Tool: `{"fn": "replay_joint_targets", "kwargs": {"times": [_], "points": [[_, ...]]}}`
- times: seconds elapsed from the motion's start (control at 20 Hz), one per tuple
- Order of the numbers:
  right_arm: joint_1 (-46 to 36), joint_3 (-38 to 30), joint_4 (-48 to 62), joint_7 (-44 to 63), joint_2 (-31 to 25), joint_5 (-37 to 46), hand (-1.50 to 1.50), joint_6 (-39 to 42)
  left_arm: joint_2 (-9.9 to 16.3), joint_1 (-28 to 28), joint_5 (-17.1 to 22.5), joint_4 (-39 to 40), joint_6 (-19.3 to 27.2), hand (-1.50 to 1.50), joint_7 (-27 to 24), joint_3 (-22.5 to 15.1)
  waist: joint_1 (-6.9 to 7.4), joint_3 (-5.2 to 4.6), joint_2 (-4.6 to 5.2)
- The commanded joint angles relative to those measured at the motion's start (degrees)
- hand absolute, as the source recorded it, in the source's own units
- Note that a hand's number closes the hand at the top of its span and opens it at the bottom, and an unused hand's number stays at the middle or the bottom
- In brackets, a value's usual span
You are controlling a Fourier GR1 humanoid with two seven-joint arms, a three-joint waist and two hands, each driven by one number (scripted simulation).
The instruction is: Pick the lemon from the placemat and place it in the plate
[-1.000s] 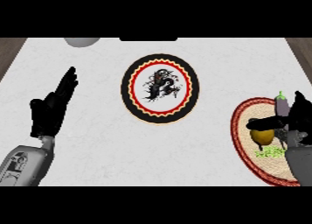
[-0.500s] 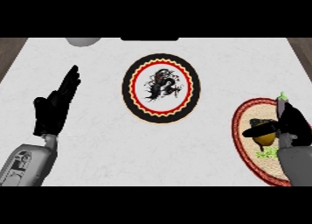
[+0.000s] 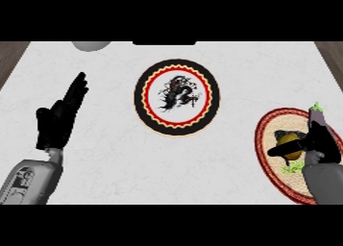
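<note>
My right hand curls around the lemon on the placemat, ready to lift toward the plate; left hand rests released on the desk's left.

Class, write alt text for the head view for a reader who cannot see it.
The right hand curls round a lemon on a red-rimmed placemat at the counter's right. A plate lies at centre, and the left hand rests open at the left.

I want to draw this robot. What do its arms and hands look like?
Both forearms are smooth grey tubes. The left forearm has darker panel markings on its casing; the right forearm looks plain. Each ends in a black hand: left hand, right hand. No cables show.
</note>
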Motion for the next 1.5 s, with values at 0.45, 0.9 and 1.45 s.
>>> {"fn": "replay_joint_targets", "kwargs": {"times": [0.45, 0.9, 1.45], "points": [[2.0, -0.6, 2.9, -2.0, 2.7, 8.9, 1.50, -5.1, -3.8, 0.0, -3.6, 3.5, -1.6, 0.00, -3.0, 2.1, -0.10, 0.17, 0.14], [-1.3, 12.7, 1.1, -37.8, -9.9, 6.4, 1.50, 11.9, -2.5, -2.2, -2.3, 1.0, -3.4, 0.00, 0.1, 2.3, 1.96, 0.32, 0.47], [-8.4, 4.4, -1.3, -63.2, -12.1, 2.8, 1.50, -6.0, -2.9, 0.1, -2.9, -0.4, -2.3, 0.00, 0.8, 3.0, 0.33, 0.23, 0.05]]}}
